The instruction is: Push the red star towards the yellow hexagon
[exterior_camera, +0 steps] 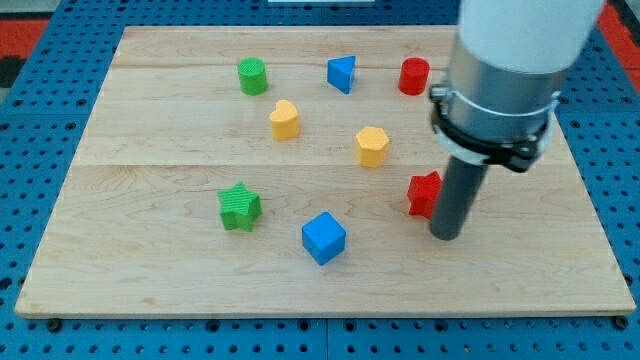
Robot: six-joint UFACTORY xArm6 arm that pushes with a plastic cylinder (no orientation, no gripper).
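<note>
My tip (447, 236) rested on the wooden board (150, 270), toward the view's right, just at 4 o'clock of the red star (423, 193). The rod covered the star's right side, so whether it touched the star could not be told. The arm carried no fingers, only that straight dark rod, so there was nothing to clench or release and it grasped nothing.

The red star lay right of the board's middle, partly hidden behind the rod. The yellow hexagon (372, 146) sat near it, at about 10 o'clock from the star, with bare wood between the two. My tip therefore stood on the far side of the star from the hexagon.

A yellow heart-like block (285, 119) lay at 10 o'clock from the hexagon. Along the view's top stood a green cylinder (253, 76), a blue triangle (342, 73) and a red cylinder (414, 76), in that order from left to right; the red cylinder was close beside the grey collar of the arm. A green star (239, 207) lay toward the view's left, and a blue cube (324, 238) sat at 4 o'clock from it, well apart from my tip, at 9 o'clock of it.
</note>
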